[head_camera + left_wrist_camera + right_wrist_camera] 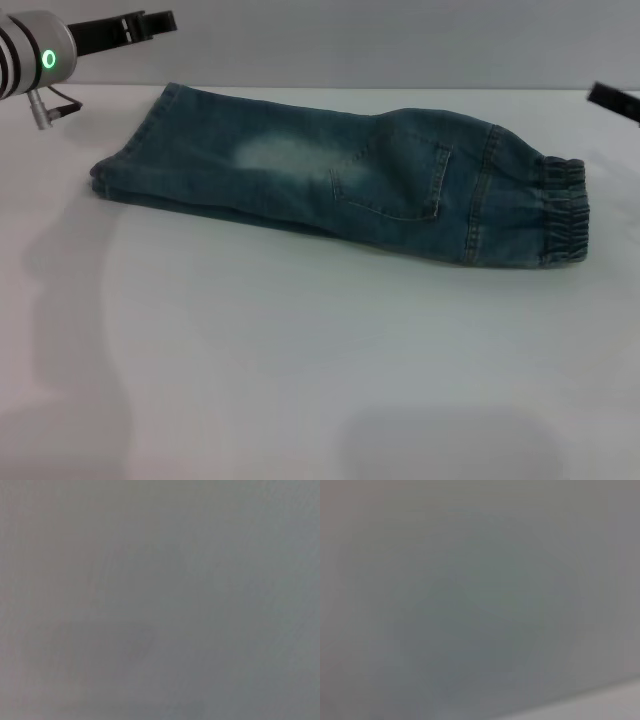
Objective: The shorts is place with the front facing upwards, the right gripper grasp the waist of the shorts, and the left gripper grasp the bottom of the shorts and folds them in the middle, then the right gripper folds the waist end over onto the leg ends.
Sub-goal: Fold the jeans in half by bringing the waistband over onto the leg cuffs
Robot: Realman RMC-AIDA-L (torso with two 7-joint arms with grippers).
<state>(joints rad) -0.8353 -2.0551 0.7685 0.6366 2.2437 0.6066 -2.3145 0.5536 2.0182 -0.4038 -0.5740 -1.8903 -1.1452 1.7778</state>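
Note:
The shorts (330,170) lie flat on the white table (300,360), folded lengthwise with one leg on the other. Their gathered elastic waist (565,212) points right. The bottom of the shorts (128,150), which is the leg ends, points left. A pale faded patch (278,155) and a stitched pocket (392,182) face up. My left gripper (165,20) hovers at the far left corner, above and behind the hems, open and holding nothing. Only a black tip of my right gripper (612,100) shows at the right edge, behind the waist and clear of the cloth. Both wrist views show plain grey, the right one with a pale strip at bottom right.
The table's far edge (400,88) runs just behind the shorts. Bare white tabletop stretches from the shorts to the near edge. A grey cable and fitting (45,108) hang below the left wrist.

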